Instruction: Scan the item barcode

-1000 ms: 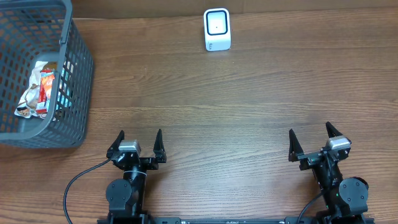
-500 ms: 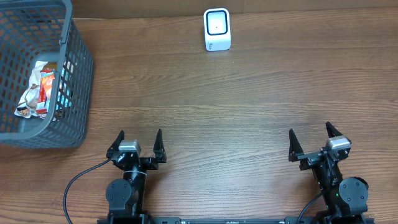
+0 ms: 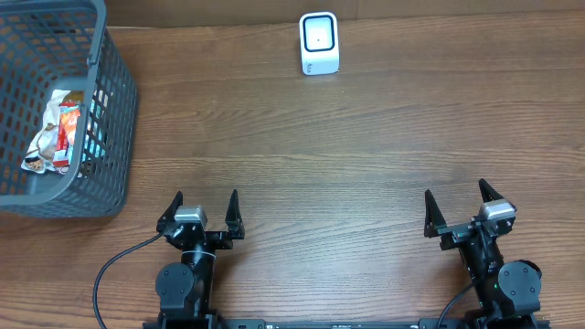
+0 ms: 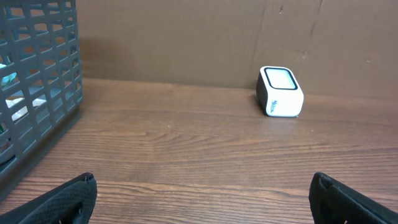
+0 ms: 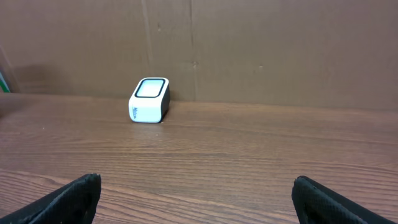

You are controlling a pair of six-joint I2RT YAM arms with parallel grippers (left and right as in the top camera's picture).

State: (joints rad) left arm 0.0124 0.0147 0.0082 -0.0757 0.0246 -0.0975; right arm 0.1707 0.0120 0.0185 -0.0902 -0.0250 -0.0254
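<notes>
The left tool (image 3: 205, 197) sits at the near edge of the wooden bench (image 3: 347, 146), its two fingers spread wide with nothing between them; the right tool (image 3: 456, 192) sits at the near right, likewise wide open and empty, well apart from the left one. A white barcode scanner (image 3: 319, 43) stands at the far side of the bench, roughly midway across, its dark-rimmed window facing upward; in both wrist views it stands just in front of a brown cardboard wall (image 5: 280, 50). On the left of the bench a grey plastic mesh basket (image 3: 114, 100) holds a crumpled snack packet (image 3: 57, 137) with red and white print, well apart from the barcode scanner and from both tools. A black cable (image 3: 114, 270) curls beside the left arm's base
</notes>
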